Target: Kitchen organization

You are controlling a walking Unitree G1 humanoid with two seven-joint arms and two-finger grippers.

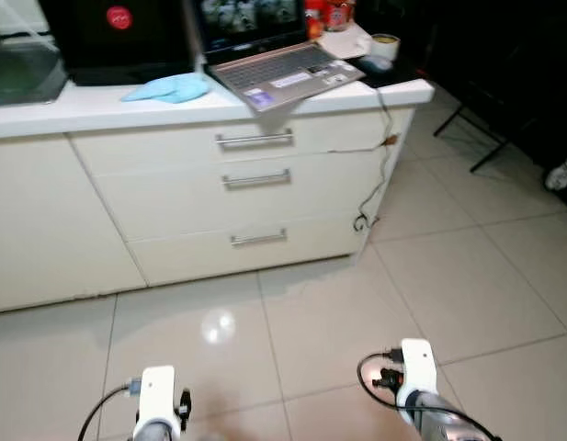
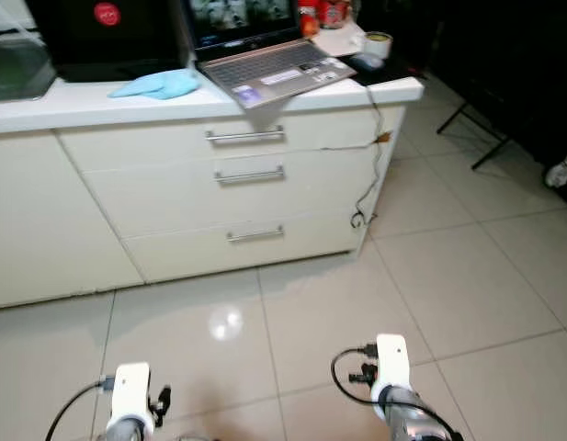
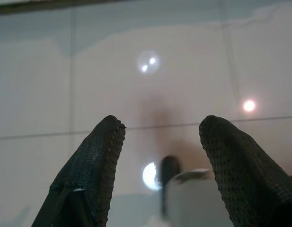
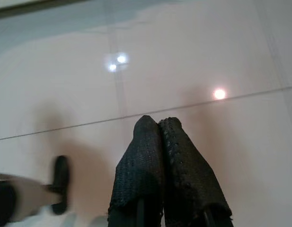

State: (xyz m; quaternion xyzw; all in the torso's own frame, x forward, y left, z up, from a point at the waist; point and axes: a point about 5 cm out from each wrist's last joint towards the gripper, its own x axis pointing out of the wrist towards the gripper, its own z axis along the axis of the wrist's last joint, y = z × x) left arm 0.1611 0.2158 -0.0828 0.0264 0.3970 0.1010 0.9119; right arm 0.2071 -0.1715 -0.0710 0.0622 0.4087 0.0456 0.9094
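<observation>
A white kitchen counter [image 1: 99,103] stands ahead with three drawers [image 1: 255,179] below it. On top lie an open laptop [image 1: 278,72], a light blue cloth [image 1: 168,88], a cup [image 1: 385,44] and a dark box with a red sticker [image 1: 118,32]. Both arms hang low over the tiled floor, wrists at the bottom of the eye views. My left gripper [image 3: 160,130] is open, with only floor between its fingers. My right gripper [image 4: 157,125] is shut with nothing in it, pointing down at the tiles.
A cable [image 1: 379,156] hangs from the counter's right end down past the drawers. A black folding stand [image 1: 490,129] and a shoe [image 1: 561,175] sit at the right. A grey sink is set into the counter's left. Glossy beige tiles [image 1: 430,276] lie between me and the cabinet.
</observation>
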